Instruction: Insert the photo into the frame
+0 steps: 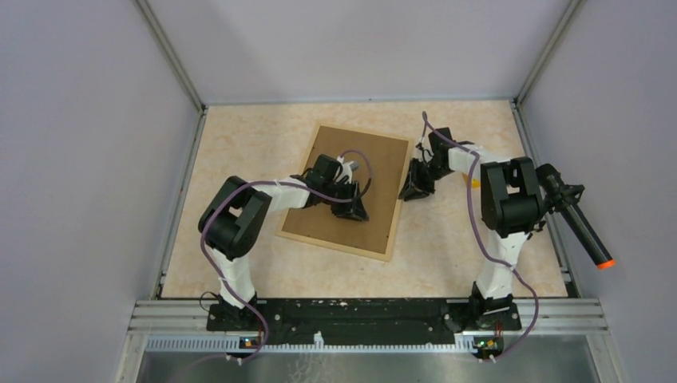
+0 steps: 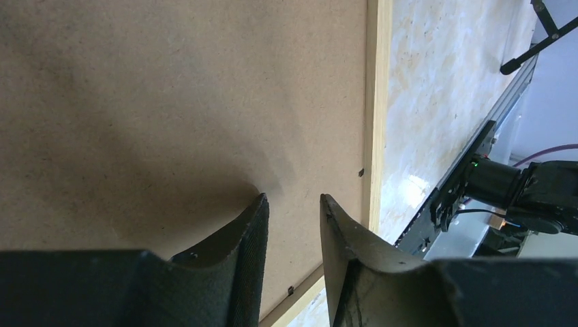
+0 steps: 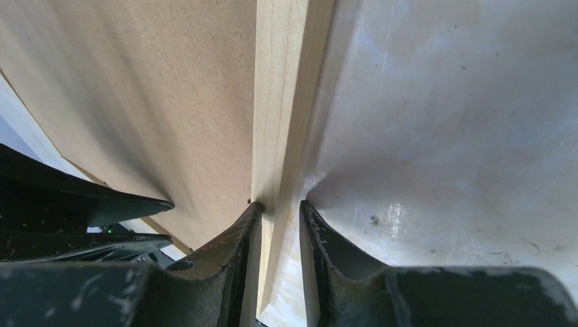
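**Raw wood, dull board, shiny table**

From where I stand, the thin rectangular frame of light natural wood [image 2: 378, 102] looks unvarnished, its pale grain running lengthwise along the rim. Its brown board back [image 2: 170, 102] is pressed fibre, matt and faintly speckled, with no shine at all. The pale beige mottled table [image 3: 443, 122] is smooth and catches the light in glossy patches. The left claw [image 2: 293, 225] and right claw [image 3: 281, 211] are black plastic, dull and scuffed, with finely ribbed pads [image 2: 257, 238]. The silver rail [image 1: 172, 317] along the near edge is bare metal.
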Controlling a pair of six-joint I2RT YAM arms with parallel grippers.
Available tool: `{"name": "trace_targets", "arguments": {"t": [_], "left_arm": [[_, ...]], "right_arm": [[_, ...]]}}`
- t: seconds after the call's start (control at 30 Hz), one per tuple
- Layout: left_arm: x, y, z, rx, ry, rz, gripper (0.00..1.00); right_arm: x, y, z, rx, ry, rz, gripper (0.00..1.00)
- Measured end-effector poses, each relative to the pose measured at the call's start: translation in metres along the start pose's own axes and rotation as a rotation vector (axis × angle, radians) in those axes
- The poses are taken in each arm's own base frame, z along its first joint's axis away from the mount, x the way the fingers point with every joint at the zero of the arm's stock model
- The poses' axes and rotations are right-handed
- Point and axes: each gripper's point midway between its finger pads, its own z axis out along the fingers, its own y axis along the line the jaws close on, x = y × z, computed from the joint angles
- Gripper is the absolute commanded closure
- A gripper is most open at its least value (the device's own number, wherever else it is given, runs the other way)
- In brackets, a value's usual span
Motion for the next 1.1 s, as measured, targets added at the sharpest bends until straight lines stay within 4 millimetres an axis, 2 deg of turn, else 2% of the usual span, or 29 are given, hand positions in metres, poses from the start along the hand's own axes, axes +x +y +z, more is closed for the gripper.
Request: {"name": "trace_targets", "arguments": {"t": [0.67,0.83,1.1], "left_arm": [[0.003,0.004,0.001,0.017,-0.04,0.007,0.6],[0.004,0.005,0.001,0.02,-0.045,0.003,0.6],[0.003,0.006,-0.001,0.006,-0.067,0.015,0.6]], "right_arm": [[0.0,0.005,0.006,0.098,-0.012,0.017,0.74],[-0.001,0.006,0.006,0.22,-0.037,0.012,0.74],[0.002,0.006,0.011,0.575,-0.081,-0.059,0.69]]}}
